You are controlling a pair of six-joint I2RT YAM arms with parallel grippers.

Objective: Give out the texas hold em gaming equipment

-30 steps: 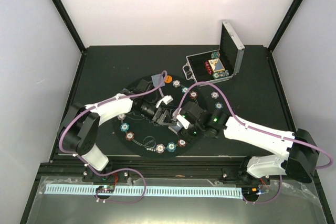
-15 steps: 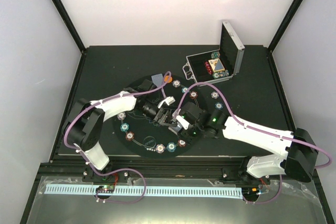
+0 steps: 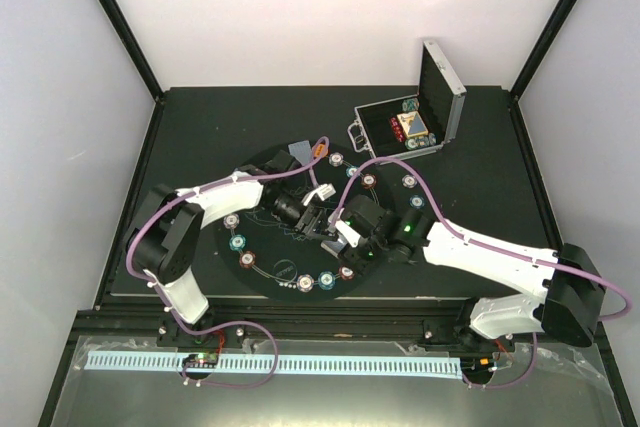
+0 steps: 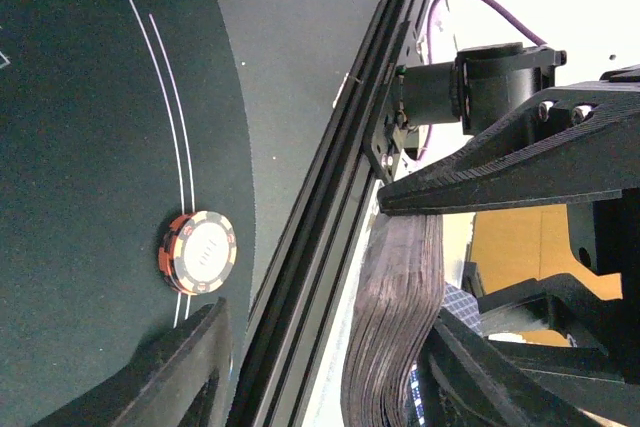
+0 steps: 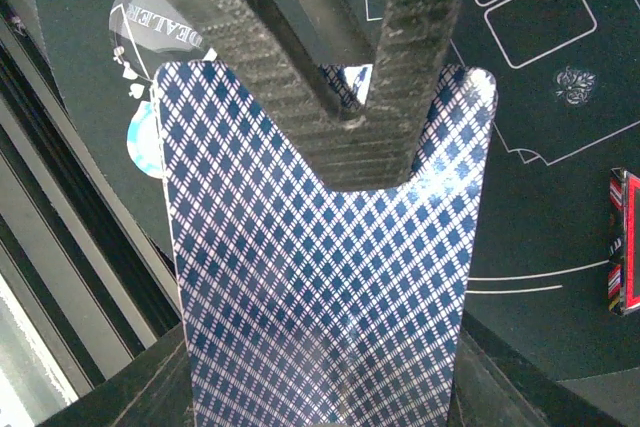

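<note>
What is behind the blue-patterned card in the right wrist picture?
Left of the card, a clear DEALER disc and a pale blue chip show; it covers their remaining parts.

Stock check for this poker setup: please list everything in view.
mat: one, black, table centre.
poker chips: at least ten, white, teal, red-brown, round the mat's rim.
playing cards: one stack, blue-diamond backs, in the right gripper.
loose card: one, grey-blue, mat's far edge.
dealer disc: one, whitish, below the held cards.
case: one, silver, open, beyond the mat's right.
left gripper: open, either side of the stack.
right gripper: shut on the playing cards.
</note>
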